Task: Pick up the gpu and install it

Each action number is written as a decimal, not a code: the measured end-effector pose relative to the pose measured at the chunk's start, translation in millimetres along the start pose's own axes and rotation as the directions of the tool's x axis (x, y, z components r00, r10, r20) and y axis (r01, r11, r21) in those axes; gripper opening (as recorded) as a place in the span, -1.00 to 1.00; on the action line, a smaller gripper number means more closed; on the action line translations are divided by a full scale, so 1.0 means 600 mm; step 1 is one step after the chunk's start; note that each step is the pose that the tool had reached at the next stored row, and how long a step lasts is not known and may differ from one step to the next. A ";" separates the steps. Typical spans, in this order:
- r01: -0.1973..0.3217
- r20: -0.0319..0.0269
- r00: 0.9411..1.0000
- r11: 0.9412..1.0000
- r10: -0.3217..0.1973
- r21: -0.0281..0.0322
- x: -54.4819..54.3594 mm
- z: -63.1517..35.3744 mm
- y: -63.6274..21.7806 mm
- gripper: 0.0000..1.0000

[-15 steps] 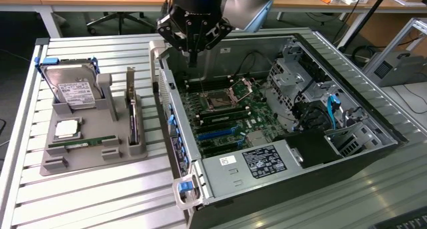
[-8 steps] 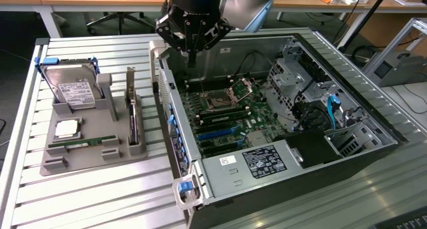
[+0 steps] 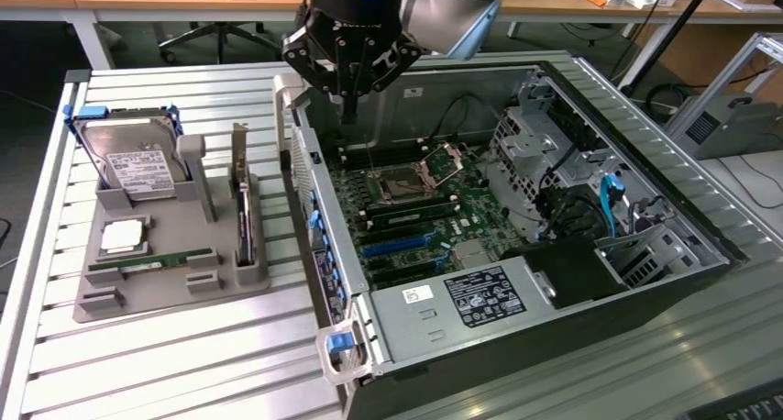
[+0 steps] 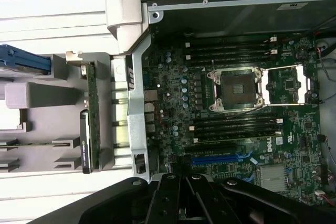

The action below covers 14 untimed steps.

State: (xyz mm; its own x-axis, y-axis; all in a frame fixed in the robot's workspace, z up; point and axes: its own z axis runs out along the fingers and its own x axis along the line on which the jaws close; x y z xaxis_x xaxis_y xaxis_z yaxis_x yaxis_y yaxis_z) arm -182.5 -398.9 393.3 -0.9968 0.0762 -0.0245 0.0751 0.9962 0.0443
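Note:
The gpu [image 3: 241,207] stands on edge in a slot of the grey holder [image 3: 171,296], left of the open computer case [image 3: 685,246] in the exterior view. In the wrist view the gpu [image 4: 90,114] appears as a thin green edge with its silver bracket at one end. My gripper [image 3: 347,104] hangs over the case's near wall and the motherboard [image 3: 404,209], to the exterior view's right of the gpu and well above it. Its fingers are shut with nothing between them. The gripper [image 4: 184,200] is the dark body at the edge of the wrist view.
On the holder also sit a hard drive [image 3: 135,163] with a white label, a square processor [image 3: 123,237] and a narrow RAM stick [image 3: 153,262]. The motherboard shows an open CPU socket [image 4: 236,90] and a blue expansion slot [image 4: 215,158]. Drive cages and cables line the case's far side.

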 end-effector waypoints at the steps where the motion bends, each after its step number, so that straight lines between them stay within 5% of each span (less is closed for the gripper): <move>1: 0.000 0.000 1.000 1.000 0.000 0.000 0.000 0.000 0.000 -0.79; 14: 0.000 0.000 1.000 1.000 0.000 0.000 0.008 0.000 -0.001 -0.79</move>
State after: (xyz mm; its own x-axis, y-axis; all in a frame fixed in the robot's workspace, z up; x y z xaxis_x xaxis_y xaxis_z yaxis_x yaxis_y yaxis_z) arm -187.2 -398.9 393.3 -0.9968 0.0763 -0.0244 0.0751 0.9962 0.0443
